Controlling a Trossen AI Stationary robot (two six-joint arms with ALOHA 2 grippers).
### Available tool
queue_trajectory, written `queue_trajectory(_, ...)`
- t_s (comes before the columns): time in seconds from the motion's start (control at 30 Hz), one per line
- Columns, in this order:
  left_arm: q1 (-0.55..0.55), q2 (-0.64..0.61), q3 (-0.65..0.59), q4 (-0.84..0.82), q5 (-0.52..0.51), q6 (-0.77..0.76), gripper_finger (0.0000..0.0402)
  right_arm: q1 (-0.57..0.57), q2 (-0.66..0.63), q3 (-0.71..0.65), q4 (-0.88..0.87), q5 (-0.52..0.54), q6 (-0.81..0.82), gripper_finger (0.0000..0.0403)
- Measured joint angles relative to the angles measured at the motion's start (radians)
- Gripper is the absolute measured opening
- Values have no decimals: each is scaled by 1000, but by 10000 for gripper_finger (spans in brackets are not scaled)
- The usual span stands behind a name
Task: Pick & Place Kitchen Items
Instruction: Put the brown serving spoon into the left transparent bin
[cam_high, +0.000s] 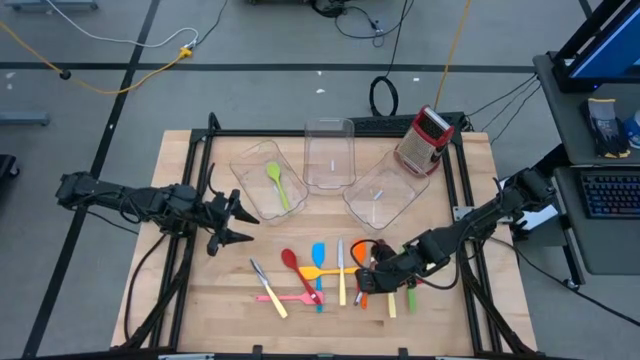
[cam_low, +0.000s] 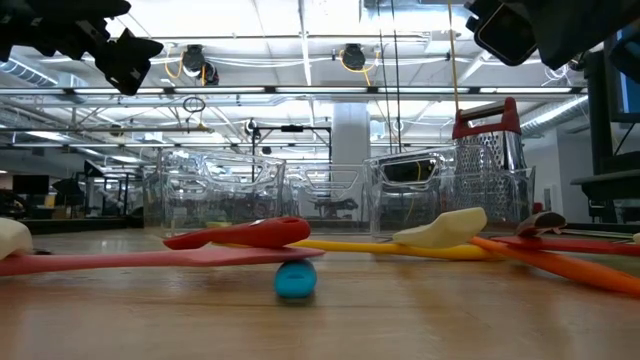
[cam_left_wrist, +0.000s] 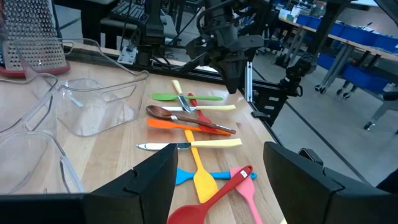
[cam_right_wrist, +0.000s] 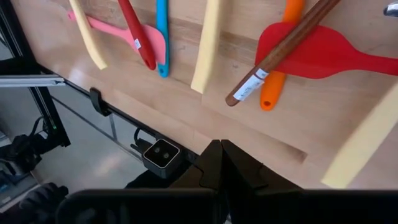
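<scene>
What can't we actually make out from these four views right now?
- High view: utensils under the right gripper are covered by that arm; how many lie there is unclear.
- Low view: both arms are cut off by the top edge.
- High view: what the middle bin and right bin hold is unclear through clear plastic; only the green spoon in the left bin shows.
- Left wrist view: box grater is cropped at the top.

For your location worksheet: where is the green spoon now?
High view: the green spoon lies inside the leftmost clear bin, behind the utensil pile.
</scene>
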Motion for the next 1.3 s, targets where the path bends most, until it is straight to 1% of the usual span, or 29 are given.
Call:
queue_trajectory(0.27,0,0,0,0,0,0,241,-1,0,0,8,1,-61,0)
queue_trajectory(0.53,0,0,0,0,-1,-1,241,-1,0,0,8,53,-39,0)
queue_trajectory(1.2,0,0,0,0,-1,3,241,-4,0,0,7,54,-100,0)
queue_trajectory(1.3,0,0,0,0,-1,3,241,-11,0,0,-11,56,-84,0)
